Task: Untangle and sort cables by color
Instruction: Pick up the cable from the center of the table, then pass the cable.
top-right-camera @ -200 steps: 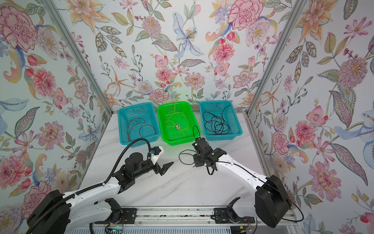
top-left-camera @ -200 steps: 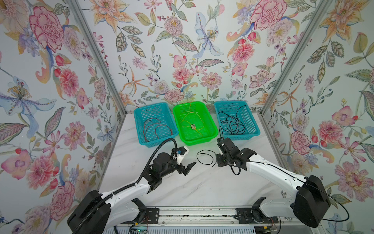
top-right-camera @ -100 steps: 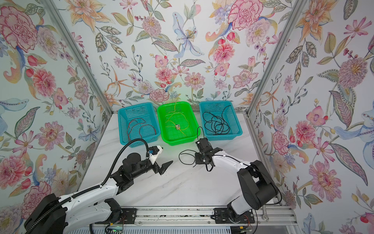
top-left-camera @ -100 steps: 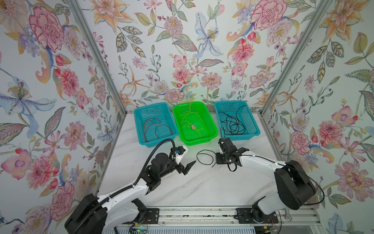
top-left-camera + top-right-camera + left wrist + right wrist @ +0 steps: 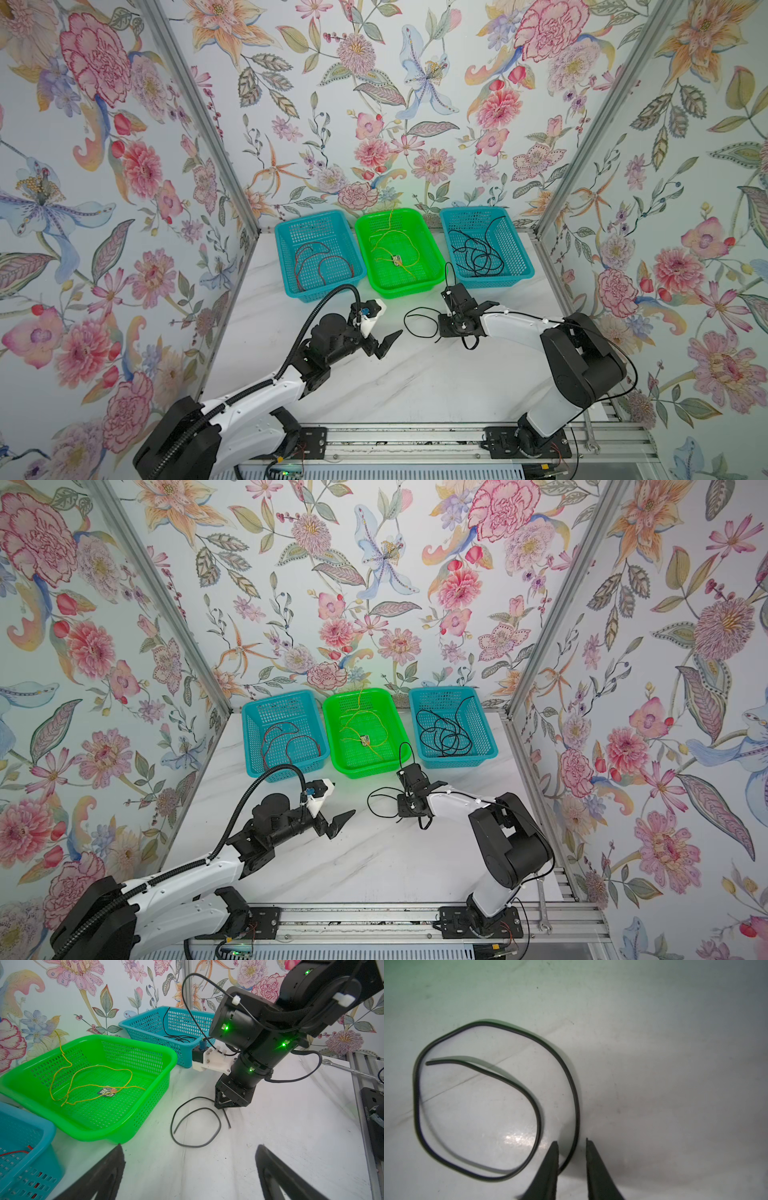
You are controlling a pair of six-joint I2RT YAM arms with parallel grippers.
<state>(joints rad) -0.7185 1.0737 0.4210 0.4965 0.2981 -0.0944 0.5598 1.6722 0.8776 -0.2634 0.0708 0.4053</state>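
One loose black cable [image 5: 419,308] lies coiled on the white table in front of the green basket; its loop also shows as cable [image 5: 195,1146] and cable [image 5: 415,1095]. My right gripper [image 5: 571,1140] points down at the loop's right side, at gripper [image 5: 441,330]. Its jaws stand a narrow gap apart with the cable running between them, not pinched. My left gripper [image 5: 384,340] hovers wide open and empty, just left of the loop. Red cables [image 5: 316,266] lie in the left teal basket [image 5: 286,232]. A yellow cable [image 5: 395,241] lies in the green basket [image 5: 432,249], and black cables [image 5: 478,257] in the right teal basket [image 5: 519,249].
The three baskets stand in a row against the back wall. Floral walls close in the table on three sides. A metal rail [image 5: 395,432] runs along the front edge, with a wrench [image 5: 590,436] lying at its right end.
The right arm's elbow has folded up and in over the table's right side. Its jaws have narrowed around the black cable. The left arm has hardly moved.
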